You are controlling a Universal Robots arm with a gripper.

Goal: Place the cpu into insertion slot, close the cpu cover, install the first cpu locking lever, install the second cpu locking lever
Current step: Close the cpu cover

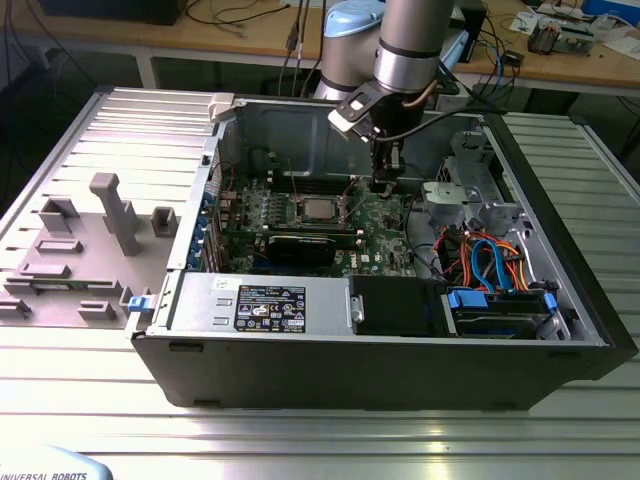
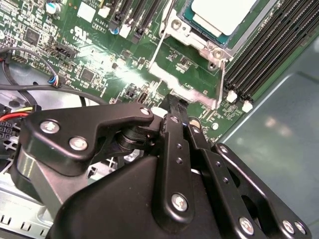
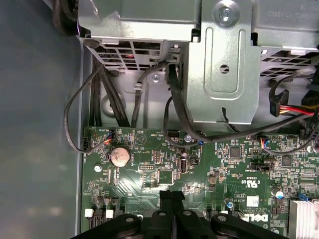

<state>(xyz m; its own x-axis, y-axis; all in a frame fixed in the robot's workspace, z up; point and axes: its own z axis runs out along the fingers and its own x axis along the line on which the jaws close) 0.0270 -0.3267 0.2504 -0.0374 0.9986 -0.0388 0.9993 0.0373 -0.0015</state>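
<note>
A ribbed metal bench (image 1: 300, 440) carries the open computer case (image 1: 400, 370), with grey fixtures (image 1: 110, 215) at the exterior view's left. Mid-case, the cpu (image 1: 318, 208) lies flat in the insertion slot (image 2: 182, 30). I judge it light, rigid and fragile underneath, best taken by its edges only. Near it, towards the exterior view's right, my end effector (image 1: 383, 183) hangs low over the green board (image 1: 385, 235), fingers pressed together with nothing I can see between them, apart from the cpu
</note>
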